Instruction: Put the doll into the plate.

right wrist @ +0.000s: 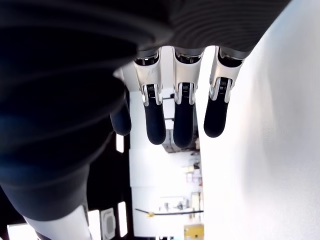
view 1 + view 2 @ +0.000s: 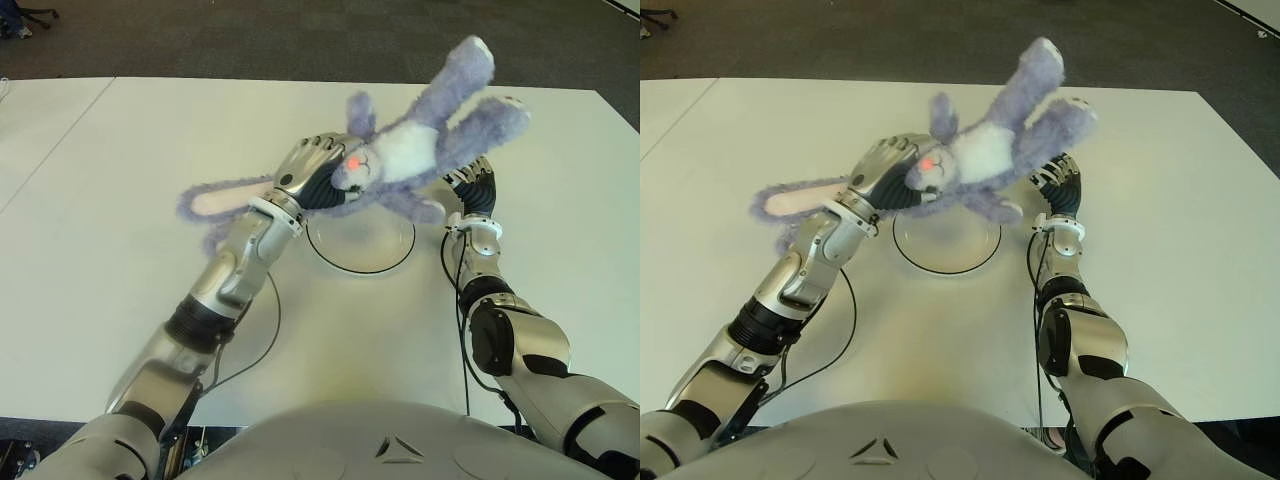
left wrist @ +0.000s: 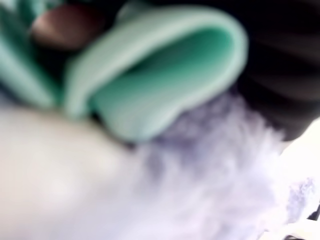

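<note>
My left hand (image 2: pixel 312 168) clamps doll (image 2: pixel 405 150) at head, plush lifted over plate (image 2: pixel 362 240), body trailing toward 1 o'clock. Soft, light, floppy; limbs dangle, so head or torso best hold. My right hand (image 2: pixel 478 185) at plate's 3 o'clock, fingers (image 1: pixel 155 117) straight, empty. White worktop (image 2: pixel 110 200) beneath.

Four cameras: two head eyes, two wrist close-ups.

Both eye views look forward and down from the head, a little apart, sharing the table (image 2: pixel 90 200), plate (image 2: pixel 362 250), doll (image 2: pixel 400 150) and both arms. The left wrist view sits pressed against the doll's fur (image 3: pixel 210 170), too close to focus. The right wrist view looks along its own fingers (image 1: pixel 183 120), beside the table.
</note>
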